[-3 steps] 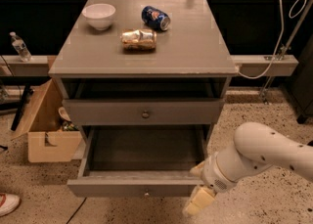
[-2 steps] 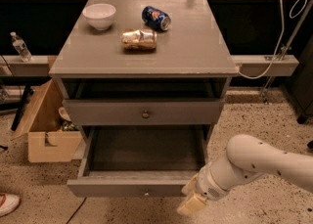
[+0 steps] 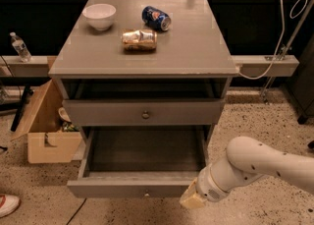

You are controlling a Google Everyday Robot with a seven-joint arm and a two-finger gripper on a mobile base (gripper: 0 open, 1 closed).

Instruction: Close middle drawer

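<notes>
Starting at the left, the open brown cardboard box (image 3: pixel 46 135) on the floor and the grey wooden cabinet (image 3: pixel 196 52) sit where they did a second ago. The white ceramic bowl (image 3: pixel 99 15), crushed gold can (image 3: pixel 139 40) and blue drinks can (image 3: pixel 156 17) on top have not stirred. The middle drawer (image 3: pixel 117 188), the wide shallow grey one with the small pale round knob (image 3: pixel 145 194), is pulled fully out beneath the taller grey drawer (image 3: pixel 98 113) with its dark bronze knob. Its front has not gone back at all, so I judge the push has not yet taken hold. What has changed is on the right: my white arm (image 3: pixel 265 162) has swung leftward, bringing the pale tan-tipped gripper (image 3: pixel 192 200) low against the right end of the drawer's front panel, touching it or just short of it, I can't say which. The gripper is pressed together. To me this means I'm lined up for the shove; next I'd drive straight inward, watching that an off-centre push doesn't skew the drawer on its runners
</notes>
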